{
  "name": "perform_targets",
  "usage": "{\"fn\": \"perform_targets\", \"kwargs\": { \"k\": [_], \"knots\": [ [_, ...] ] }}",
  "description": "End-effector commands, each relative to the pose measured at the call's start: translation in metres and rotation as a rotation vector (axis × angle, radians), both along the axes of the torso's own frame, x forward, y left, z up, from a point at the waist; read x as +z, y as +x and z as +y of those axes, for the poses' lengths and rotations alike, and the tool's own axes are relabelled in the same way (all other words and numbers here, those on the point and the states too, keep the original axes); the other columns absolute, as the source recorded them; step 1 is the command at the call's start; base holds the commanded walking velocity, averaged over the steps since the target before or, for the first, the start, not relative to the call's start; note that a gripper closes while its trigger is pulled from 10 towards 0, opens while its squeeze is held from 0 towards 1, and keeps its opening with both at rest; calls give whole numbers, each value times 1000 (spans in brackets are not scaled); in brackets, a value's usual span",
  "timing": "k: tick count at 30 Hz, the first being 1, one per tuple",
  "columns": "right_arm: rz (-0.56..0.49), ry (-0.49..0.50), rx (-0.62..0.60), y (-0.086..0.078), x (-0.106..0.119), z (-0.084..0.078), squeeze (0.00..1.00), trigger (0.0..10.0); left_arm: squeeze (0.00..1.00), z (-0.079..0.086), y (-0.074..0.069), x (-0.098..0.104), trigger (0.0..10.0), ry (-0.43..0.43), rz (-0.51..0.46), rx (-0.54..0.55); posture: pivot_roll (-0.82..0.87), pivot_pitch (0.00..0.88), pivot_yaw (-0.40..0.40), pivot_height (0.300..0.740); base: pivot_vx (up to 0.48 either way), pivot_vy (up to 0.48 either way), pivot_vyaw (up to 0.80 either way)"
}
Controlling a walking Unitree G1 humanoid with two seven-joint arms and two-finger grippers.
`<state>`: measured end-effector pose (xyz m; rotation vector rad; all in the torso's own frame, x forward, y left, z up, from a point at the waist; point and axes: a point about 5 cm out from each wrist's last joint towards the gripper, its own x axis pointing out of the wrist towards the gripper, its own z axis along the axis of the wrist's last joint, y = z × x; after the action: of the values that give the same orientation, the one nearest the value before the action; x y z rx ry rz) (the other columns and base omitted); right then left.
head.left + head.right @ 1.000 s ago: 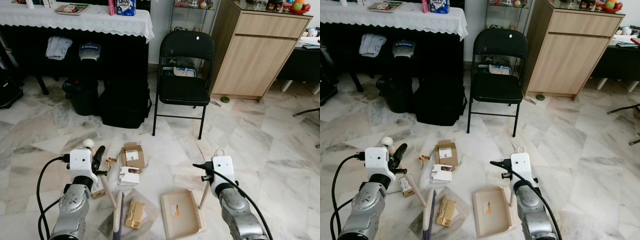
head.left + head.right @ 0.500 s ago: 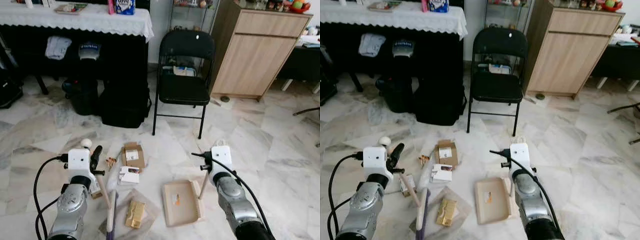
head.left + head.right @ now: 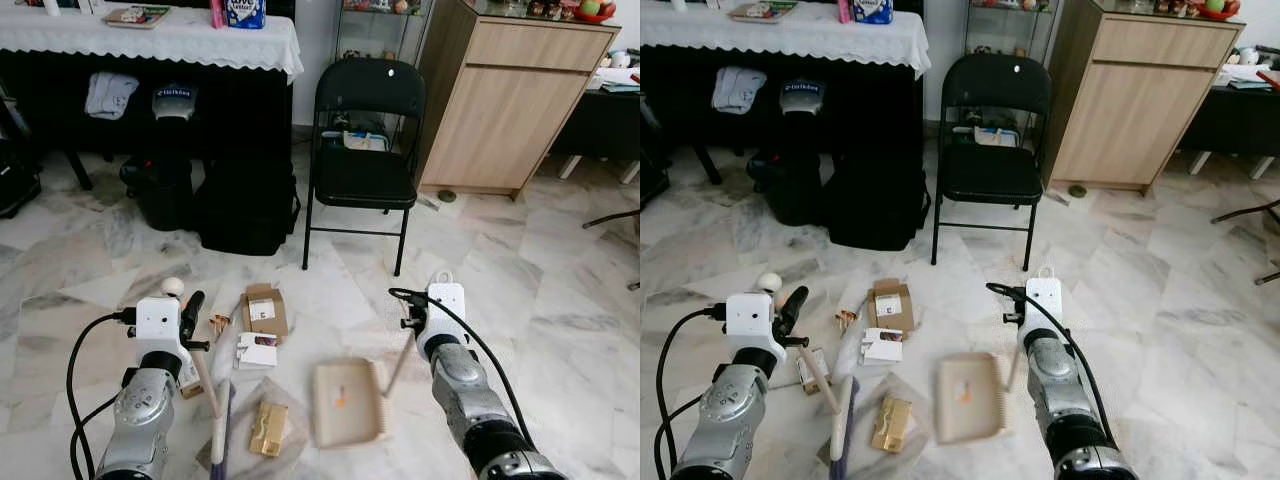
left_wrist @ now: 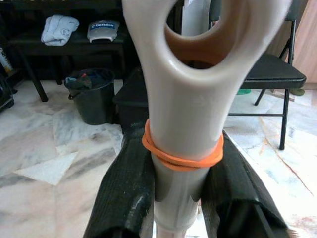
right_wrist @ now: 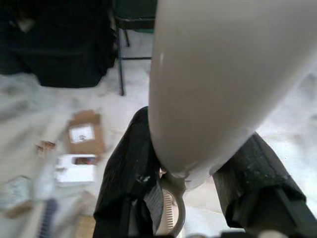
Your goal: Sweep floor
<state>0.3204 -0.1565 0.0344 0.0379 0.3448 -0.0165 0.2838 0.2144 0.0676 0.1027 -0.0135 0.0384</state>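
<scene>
Sweeping the marble floor. My left gripper is clenched on the cream plastic handle of the hand brush, just below its orange rubber band; the brush's bristled head rests on the floor below that gripper. My right gripper is clamped on the cream handle of the beige plastic dustpan.

Over the last second the dustpan has slid from below my right gripper toward the brush side, and it now reads blurred, so I judge it is in motion. The brush has barely shifted.

Litter lies between the two tools: a gold foil packet on a clear wrapper beside the brush head, a white printed card and a brown cardboard box farther ahead. None is in the pan yet. I judge the pan is being lined up to receive the sweep.
</scene>
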Motion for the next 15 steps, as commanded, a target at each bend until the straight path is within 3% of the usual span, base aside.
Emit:
{"fn": "perform_targets", "kwargs": {
  "k": [1, 15],
  "knots": [
    [-68, 32, -7, 8, 12, 0, 0, 10000, 0, 0, -1, 0, 10000, 14, 5, 0, 70, 44, -80, 740, 0, 0, 0],
    [-13, 73, -16, 1, -3, 4, 0, 10000, 0, 0, 1, 1, 10000, 13, 0, -5, 73, 26, -79, 740, 0, 0, 0]
  ]
}}
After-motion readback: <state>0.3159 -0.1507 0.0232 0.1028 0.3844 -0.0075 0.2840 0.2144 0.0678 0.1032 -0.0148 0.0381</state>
